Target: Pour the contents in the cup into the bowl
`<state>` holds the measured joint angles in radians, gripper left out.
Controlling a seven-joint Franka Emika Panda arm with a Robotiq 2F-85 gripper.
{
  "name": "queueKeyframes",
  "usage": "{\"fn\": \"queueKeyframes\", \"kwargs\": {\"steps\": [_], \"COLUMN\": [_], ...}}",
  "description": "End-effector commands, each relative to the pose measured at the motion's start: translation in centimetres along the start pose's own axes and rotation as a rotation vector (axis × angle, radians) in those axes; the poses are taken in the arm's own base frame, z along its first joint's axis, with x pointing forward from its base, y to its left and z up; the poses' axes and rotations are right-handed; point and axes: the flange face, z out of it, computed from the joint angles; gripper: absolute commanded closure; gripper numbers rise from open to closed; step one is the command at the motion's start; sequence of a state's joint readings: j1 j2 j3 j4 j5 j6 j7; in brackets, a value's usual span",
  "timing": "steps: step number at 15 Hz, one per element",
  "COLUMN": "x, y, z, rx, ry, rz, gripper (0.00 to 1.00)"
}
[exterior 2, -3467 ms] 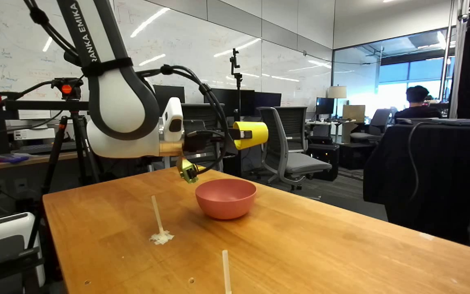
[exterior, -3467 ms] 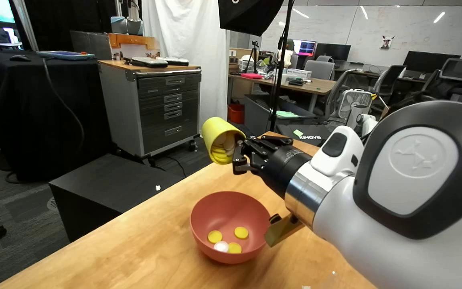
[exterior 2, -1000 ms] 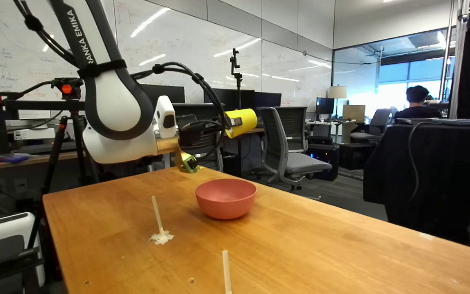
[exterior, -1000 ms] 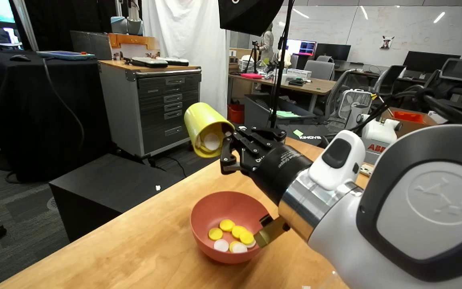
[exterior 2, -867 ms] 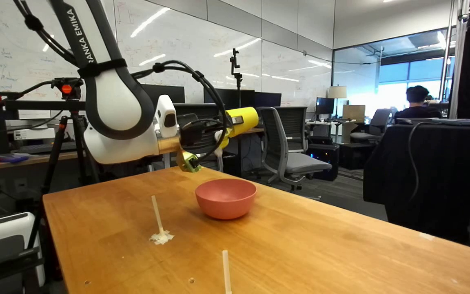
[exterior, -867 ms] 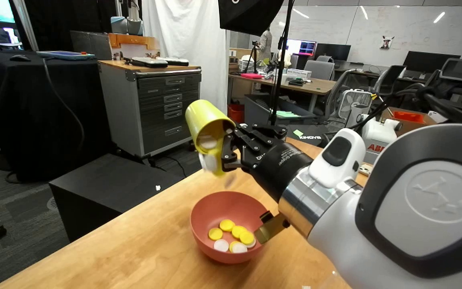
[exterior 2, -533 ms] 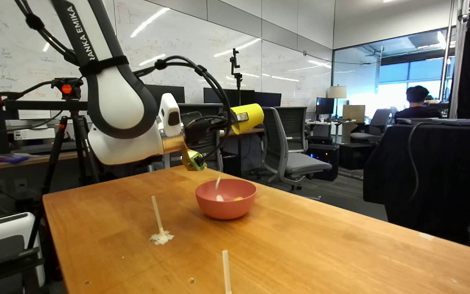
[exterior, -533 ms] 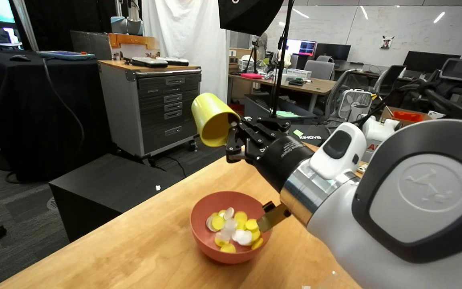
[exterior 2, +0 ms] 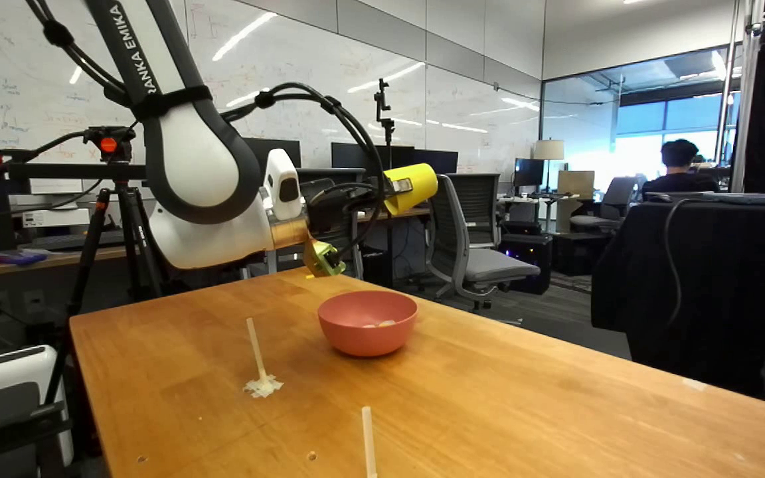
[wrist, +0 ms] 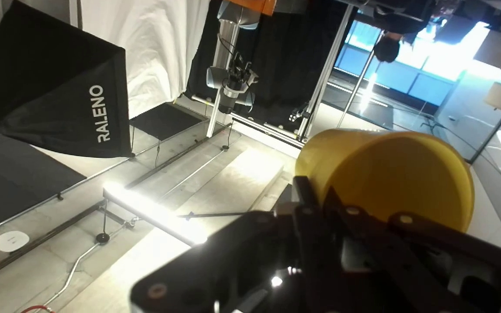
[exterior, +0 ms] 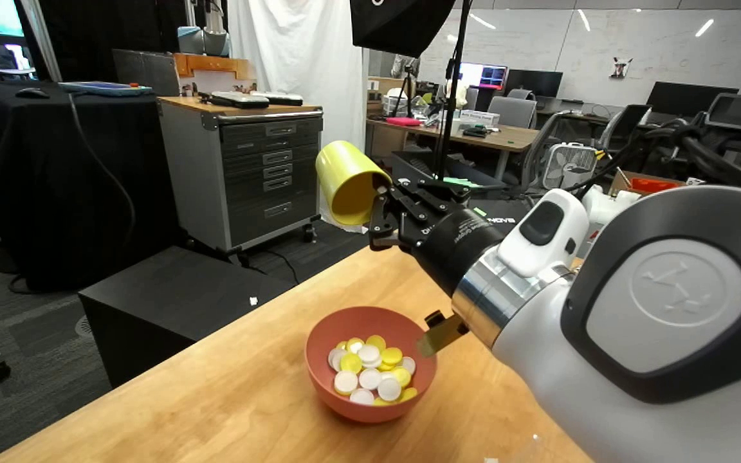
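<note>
- Nearest me: pale stick (exterior 2: 368,438) standing on the wooden counter (exterior 2: 522,411), lower end out of frame.
- Farther in, toward the counter's left edge: second stick (exterior 2: 255,348), leaning a little, base set in a patch of whitish tape (exterior 2: 263,386).
- Next: bowl (exterior 2: 367,335), pink-salmon, upright, in from the long right edge and toward the far corner.
- Inside it: contents (exterior: 370,373), white and yellow discs, heaped and overlapping. In an exterior view only a little of the heap shows past the rim.
- Up in the air, well apart from the bowl: cup (exterior: 348,180), yellow, tipped onto its side, mouth slanting down over the bowl in both exterior views. Wrist view looks into it: plain yellow inner wall.
- At the cup's mouth: end effector (exterior: 380,204), black, gripping the cup near its rim; a pad (exterior 2: 401,186) lies against the outer wall. Where the opposing pad sits I cannot tell.
- Past the long right edge: grey office chair (exterior 2: 489,264).
- Farther back: whiteboard (exterior 2: 316,66), written on.
- Well beyond: dark-haired person (exterior 2: 680,166), dark clothes.
</note>
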<state>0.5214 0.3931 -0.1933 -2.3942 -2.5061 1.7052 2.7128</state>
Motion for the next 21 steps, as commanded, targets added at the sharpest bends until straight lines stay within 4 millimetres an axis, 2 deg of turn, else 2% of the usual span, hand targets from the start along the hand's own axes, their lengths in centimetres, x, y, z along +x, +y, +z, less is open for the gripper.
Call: {"fn": "queueKeyframes", "kwargs": {"steps": [1, 7, 12, 16, 21], "x": [0.2, 0.0, -0.5, -0.7, -0.2], "y": [0.1, 0.2, 1.1, 2.5, 5.0], "z": [-0.1, -0.1, 0.2, 1.4, 4.1], "rx": [-0.002, 0.0, 0.002, 0.016, -0.008], "ry": [0.066, 0.076, -0.026, -0.199, -0.431], "rz": [0.015, -0.002, 0.011, 0.05, 0.166], "gripper": [0.95, 0.95, 0.95, 0.95, 0.95]}}
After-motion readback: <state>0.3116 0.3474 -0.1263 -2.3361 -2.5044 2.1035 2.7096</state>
